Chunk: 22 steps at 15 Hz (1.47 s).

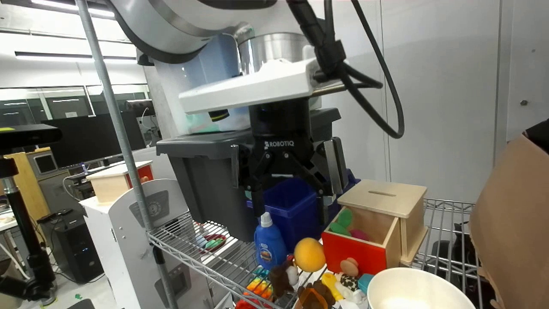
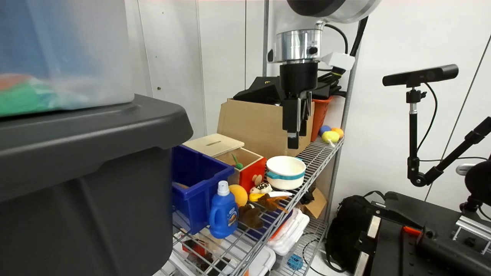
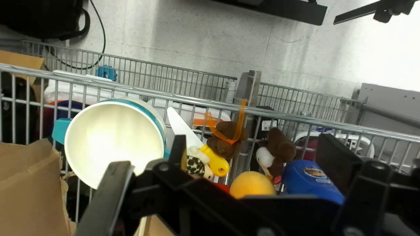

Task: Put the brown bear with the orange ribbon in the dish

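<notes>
The brown bear with the orange ribbon (image 3: 225, 148) lies on the wire shelf near its front rail, its ribbon loop trailing over that rail. It also shows at the bottom of an exterior view (image 1: 318, 296). The dish (image 3: 111, 139) is a round cream bowl with teal handles, standing on the same shelf; the dish (image 2: 285, 167) looks empty in an exterior view. High above the toys hangs my gripper (image 1: 291, 208), jaws wide apart and pointing down. Nothing is between its fingertips. In the wrist view the bear appears beyond and between the spread fingers, well below them.
Close to the bear lie a yellow-handled white toy knife (image 3: 215, 160), a black-spotted toy (image 3: 196, 165), an orange ball (image 3: 252, 185) and another brown toy (image 3: 282, 147). A blue bottle (image 1: 269, 244), blue bin (image 2: 199, 172), red-fronted drawer box (image 1: 356, 253) and large grey tote (image 1: 201, 184) stand around.
</notes>
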Tool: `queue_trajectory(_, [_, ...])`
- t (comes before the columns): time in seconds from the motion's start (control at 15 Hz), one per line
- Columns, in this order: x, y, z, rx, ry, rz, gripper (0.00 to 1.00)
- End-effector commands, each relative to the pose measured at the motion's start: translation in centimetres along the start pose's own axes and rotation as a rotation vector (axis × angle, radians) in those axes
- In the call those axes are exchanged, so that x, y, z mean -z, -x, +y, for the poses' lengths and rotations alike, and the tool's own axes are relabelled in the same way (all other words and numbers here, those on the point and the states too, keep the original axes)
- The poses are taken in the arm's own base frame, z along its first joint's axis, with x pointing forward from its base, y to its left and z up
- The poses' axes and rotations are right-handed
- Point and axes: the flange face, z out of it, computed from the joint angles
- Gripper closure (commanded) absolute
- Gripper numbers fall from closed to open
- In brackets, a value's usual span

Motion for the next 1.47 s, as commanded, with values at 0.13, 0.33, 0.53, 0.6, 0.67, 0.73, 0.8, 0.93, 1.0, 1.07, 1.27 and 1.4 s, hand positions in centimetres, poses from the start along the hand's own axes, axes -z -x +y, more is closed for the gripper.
queue_trajectory(0.13, [-1.1, -1.5, 0.2, -0.096, -0.033, -0.060, 0.00])
queue_trajectory(0.33, [-1.6, -1.7, 0.1, -0.093, -0.033, -0.073, 0.00])
queue_trajectory(0.53, [-2.4, -1.9, -0.4, -0.080, -0.026, -0.082, 0.00])
queue_trajectory(0.6, [-2.7, -1.8, -0.5, -0.076, -0.021, -0.087, 0.00])
queue_trajectory(0.67, [-3.1, -1.8, -0.6, -0.073, -0.019, -0.094, 0.00])
queue_trajectory(0.73, [-3.5, -1.6, -0.8, -0.067, -0.018, -0.100, 0.00])
queue_trajectory(0.8, [-3.6, -1.5, -1.1, -0.054, -0.027, -0.100, 0.00])
queue_trajectory(0.93, [-3.4, -0.7, -1.8, -0.037, -0.053, -0.092, 0.00])
queue_trajectory(1.0, [-3.2, 0.1, -2.2, -0.035, -0.064, -0.087, 0.00])
queue_trajectory(1.07, [-4.0, -1.2, -1.5, -0.048, -0.039, -0.105, 0.00])
queue_trajectory(1.27, [-4.0, -0.5, -2.1, -0.041, -0.043, -0.110, 0.00])
queue_trajectory(1.4, [-4.0, 0.3, -1.5, -0.055, -0.044, -0.110, 0.00])
